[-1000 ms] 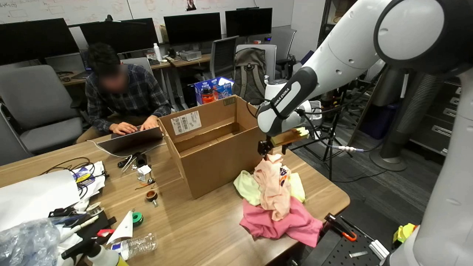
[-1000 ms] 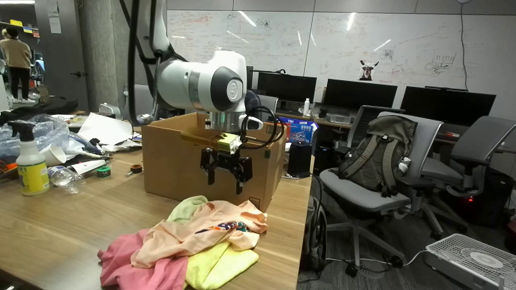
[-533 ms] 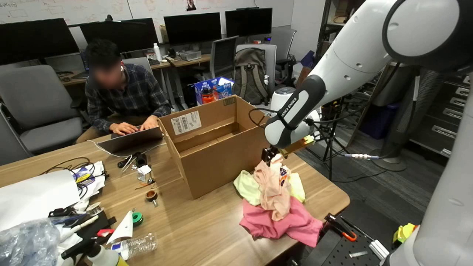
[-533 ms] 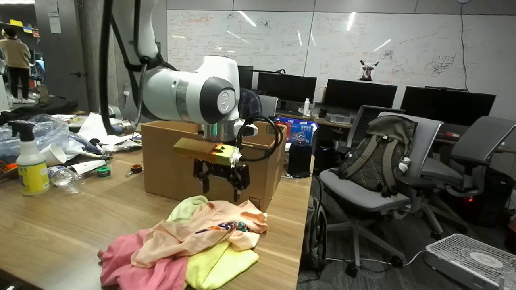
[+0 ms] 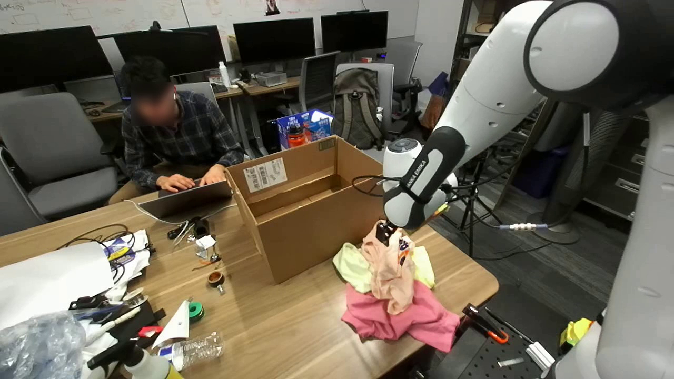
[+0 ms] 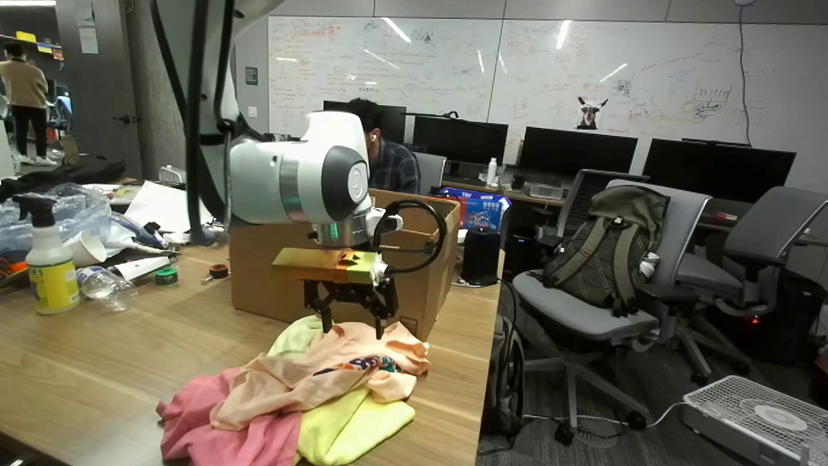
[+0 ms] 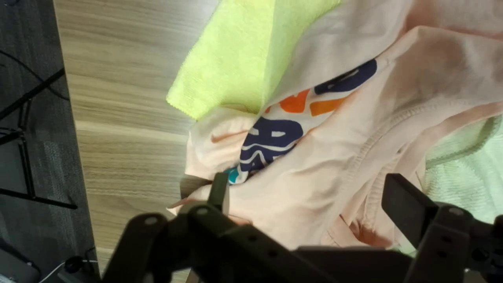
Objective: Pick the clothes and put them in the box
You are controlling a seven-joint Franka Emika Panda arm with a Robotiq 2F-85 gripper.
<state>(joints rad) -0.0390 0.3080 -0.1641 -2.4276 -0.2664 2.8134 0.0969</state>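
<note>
Lowered since the earlier frames: one robot arm (image 5: 489, 89), its jaws now down at the peach garment (image 6: 278, 388); clothes (image 5: 389, 289) and cardboard box (image 5: 321, 231) keep their places.

Jaws: one pair, spread wide, two fingertips (image 7: 408, 204) standing apart over peach fabric. Contact with the cloth: cannot be told.

Clothes, four colours, heaped on the desk (image 5: 295, 326) outside the box, near the corner by the arm's base (image 5: 632, 326):
– peach garment, one, uppermost, with navy, orange and teal print.
– pink garment (image 6: 207, 414), one, partly beneath the peach, reaching over the desk edge on the base side.
– yellow cloth (image 6: 362, 424), one visible portion, showing from under the peach.
– pale green cloth (image 6: 299, 336), one visible portion, on the side toward the box. Whether yellow and green are a single piece cannot be told; the peach covers what lies between.

Cardboard box: one, upright, open at the top, just beside the heap and farther from that corner. White label (image 5: 265, 175), one, on an inner face. Its near wall stands between the clothes and the opening.

Elsewhere on the desk, well apart from the heap: spray bottle (image 6: 52, 278), one; clear bottle (image 5: 197, 350), one, on its side; green roll (image 5: 196, 311), one; brown roll (image 5: 216, 279), one; white cup (image 6: 87, 249), one; plastic bag (image 5: 42, 345), crumpled. Laptop (image 5: 195, 205), one, by the edge where a person (image 5: 174, 126) sits.

Beyond the desk: monitors (image 5: 274, 41), four; backpack (image 6: 608, 249), one, on a chair (image 6: 582, 317).
</note>
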